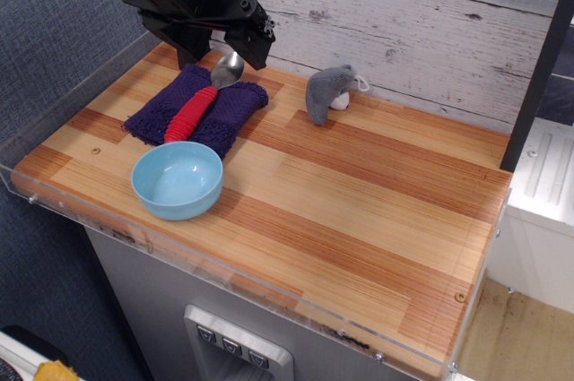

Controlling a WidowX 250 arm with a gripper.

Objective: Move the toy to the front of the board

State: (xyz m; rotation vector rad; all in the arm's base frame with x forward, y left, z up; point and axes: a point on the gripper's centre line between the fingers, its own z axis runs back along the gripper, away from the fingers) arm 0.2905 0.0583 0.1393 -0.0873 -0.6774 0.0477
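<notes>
The toy (328, 91), a small grey plush animal with a white patch and a thin white loop, stands near the back edge of the board (359, 193), close to the whitewashed wall. My black gripper (220, 40) hovers at the back left, above the purple cloth and well left of the toy. Its fingers (256, 45) point down with nothing visibly between them; how far apart they stand I cannot make out.
A purple knitted cloth (224, 116) lies at the back left with a red-handled spoon (199, 108) on it. A light blue bowl (178, 179) sits near the front left. Clear acrylic edging (269, 287) rims the board. A dark post (543, 67) rises at right.
</notes>
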